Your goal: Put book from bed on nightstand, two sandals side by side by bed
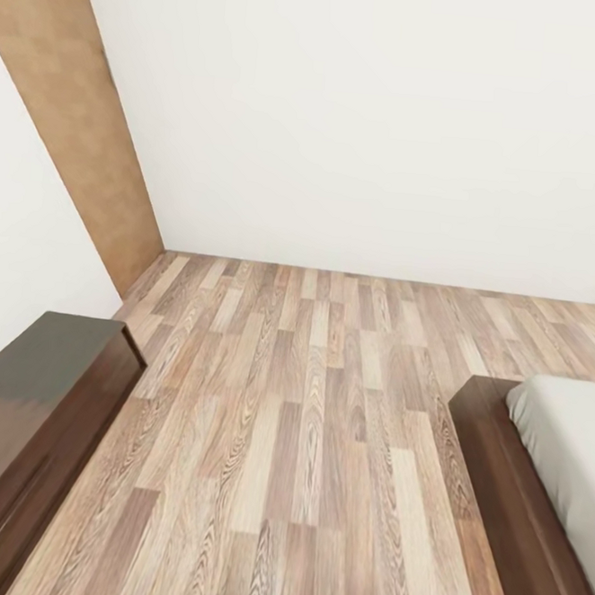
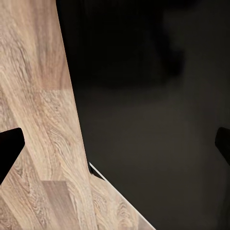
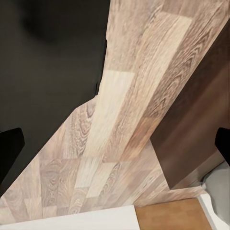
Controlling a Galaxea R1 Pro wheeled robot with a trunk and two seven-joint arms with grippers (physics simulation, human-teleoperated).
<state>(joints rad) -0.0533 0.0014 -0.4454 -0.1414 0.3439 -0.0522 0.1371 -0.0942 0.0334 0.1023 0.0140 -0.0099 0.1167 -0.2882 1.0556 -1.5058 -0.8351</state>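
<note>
The bed (image 1: 499, 469) fills the lower right of the head view, with its dark brown frame and a corner of its off-white mattress (image 1: 568, 448). In the right wrist view the bed frame (image 3: 199, 129) runs beside plank floor. My right gripper (image 3: 117, 147) is open over the floor, its black fingertips (image 3: 9, 151) far apart with nothing between them. My left gripper (image 2: 117, 147) is open too, its fingertips (image 2: 9, 148) wide apart and empty above the floor. The book, the sandals and the nightstand are out of view.
A long low dark brown cabinet (image 1: 34, 419) stands along the left wall. A brown wooden door (image 1: 79, 116) sits in the far left corner. Wood-plank floor (image 1: 306, 406) stretches between cabinet and bed up to the white wall. My dark body (image 2: 153, 120) shows in both wrist views.
</note>
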